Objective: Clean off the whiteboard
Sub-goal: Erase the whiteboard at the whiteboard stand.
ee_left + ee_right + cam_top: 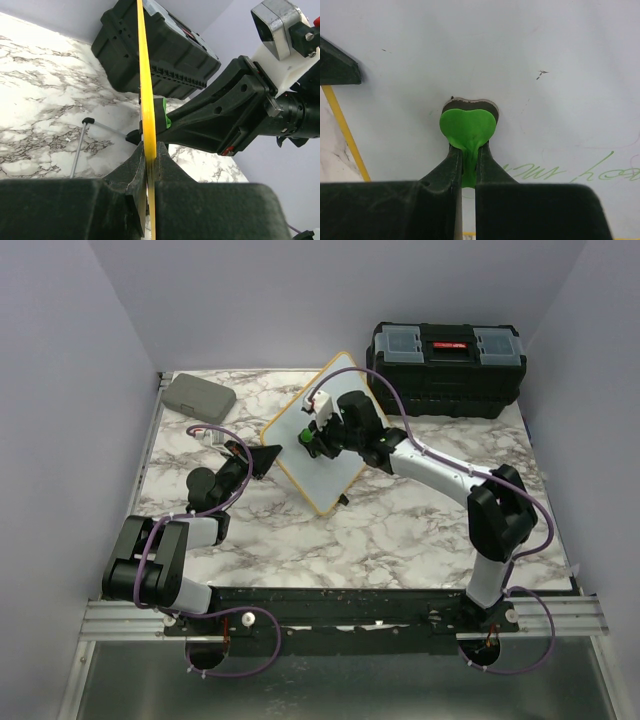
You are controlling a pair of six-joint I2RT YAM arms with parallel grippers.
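The left end effector [151, 151] clenches the frame of the whiteboard [318, 478], holding it tilted over the tabletop [400, 530], while the right end effector [468, 156] — grasping a green eraser [468, 125] against the white face — has the green writing [600, 172] just to its lower right in the right wrist view.

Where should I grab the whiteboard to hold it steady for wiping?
Grip the whiteboard by its thin yellow frame, coming edge-on from its left rim with one finger on each face. It is a thin flat panel, tilted up, so only the rim fits a gripper, and the written face is left free. The left gripper holds it so.
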